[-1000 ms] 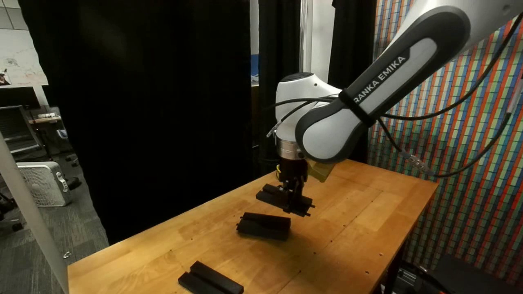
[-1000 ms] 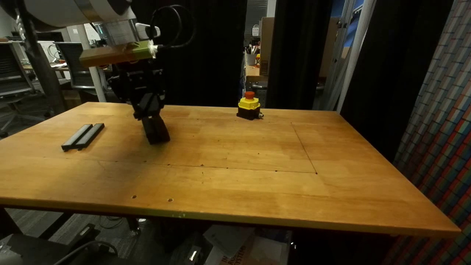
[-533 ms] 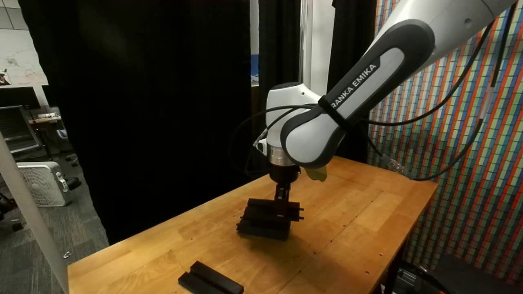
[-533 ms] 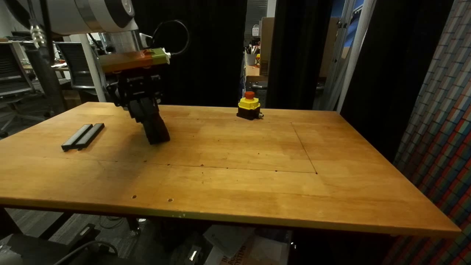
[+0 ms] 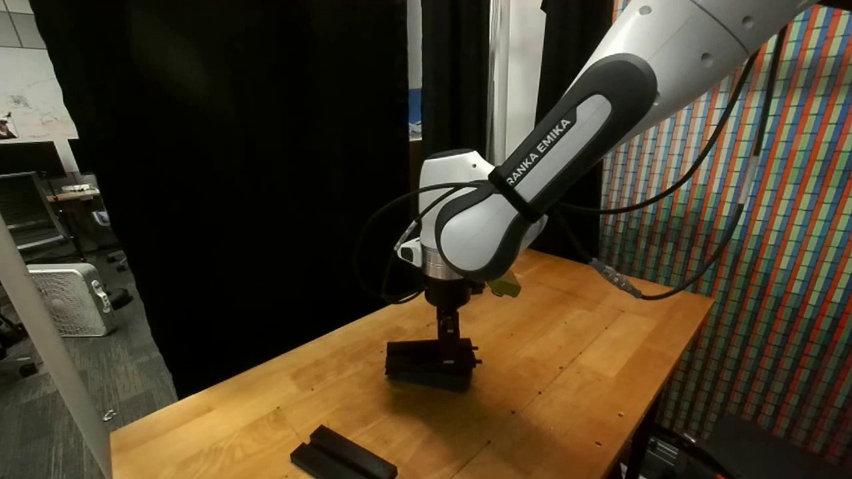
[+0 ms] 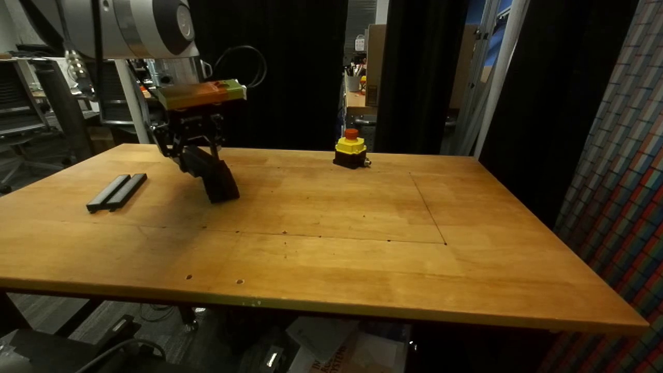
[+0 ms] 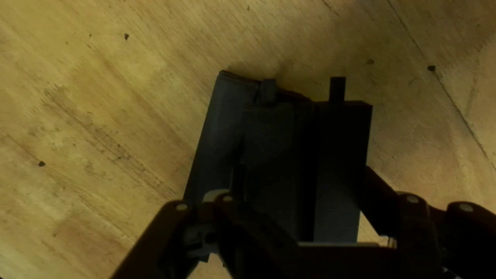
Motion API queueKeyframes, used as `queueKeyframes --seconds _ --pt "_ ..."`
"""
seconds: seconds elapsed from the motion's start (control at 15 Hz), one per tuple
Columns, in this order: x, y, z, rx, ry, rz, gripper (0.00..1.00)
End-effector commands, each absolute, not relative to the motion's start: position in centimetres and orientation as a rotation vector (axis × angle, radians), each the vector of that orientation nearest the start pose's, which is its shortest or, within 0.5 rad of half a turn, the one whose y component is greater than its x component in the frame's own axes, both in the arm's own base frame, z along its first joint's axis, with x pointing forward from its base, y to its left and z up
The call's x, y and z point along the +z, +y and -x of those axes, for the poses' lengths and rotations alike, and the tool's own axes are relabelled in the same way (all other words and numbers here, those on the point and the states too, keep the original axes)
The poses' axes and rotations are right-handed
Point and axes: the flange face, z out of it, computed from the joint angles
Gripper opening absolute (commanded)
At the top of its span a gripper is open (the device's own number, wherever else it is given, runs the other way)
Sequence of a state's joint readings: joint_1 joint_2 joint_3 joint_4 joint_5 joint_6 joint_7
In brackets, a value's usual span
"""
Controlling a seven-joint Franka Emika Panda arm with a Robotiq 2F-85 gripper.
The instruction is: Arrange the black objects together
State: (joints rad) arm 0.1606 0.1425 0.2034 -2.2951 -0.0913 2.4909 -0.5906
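My gripper [image 7: 304, 180] is shut across a held pair of black bars [image 7: 341, 155], with a dark groove between them and small pins at one end. They also show in both exterior views [image 5: 416, 348] [image 6: 194, 159]. Right beside and partly beneath them, more black bars [image 7: 215, 135] lie on the table, seen in both exterior views [image 5: 426, 381] [image 6: 221, 184]. The held pair hides part of these; whether they touch I cannot tell. Another pair of black bars [image 5: 346, 459] lies apart on the table, also in an exterior view [image 6: 116, 192].
The wooden table [image 6: 362, 269] has small holes and thin lines in its top. A yellow emergency stop with a red button [image 6: 351, 147] stands near its far edge. Black curtains [image 5: 266, 166] hang along a side of the table.
My gripper has carried the held pair down and over to the middle bars, turning it to lie nearly in line with them. The bars on the table have not moved.
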Motion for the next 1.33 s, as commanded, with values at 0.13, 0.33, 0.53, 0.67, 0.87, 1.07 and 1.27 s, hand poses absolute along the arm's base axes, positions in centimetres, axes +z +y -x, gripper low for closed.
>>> queueKeyframes --seconds 0.13,0.33,0.53,0.67,0.87,1.07,1.27 --pt "30.5 19.0 -51.2 -0.096 -1.434 2.816 0.46" --pt "30.4 18.8 -51.3 -0.088 -1.273 2.886 0.46" --pt "30.0 18.9 -51.5 -0.099 -1.115 2.946 0.46" --pt "29.8 18.9 -51.6 -0.096 -1.04 2.972 0.46" --pt "29.2 18.8 -51.7 -0.103 -0.99 2.988 0.46" --pt "28.6 18.7 -51.9 -0.105 -0.974 2.994 0.46" --pt "28.2 18.5 -52.2 -0.112 -0.975 3.002 0.46"
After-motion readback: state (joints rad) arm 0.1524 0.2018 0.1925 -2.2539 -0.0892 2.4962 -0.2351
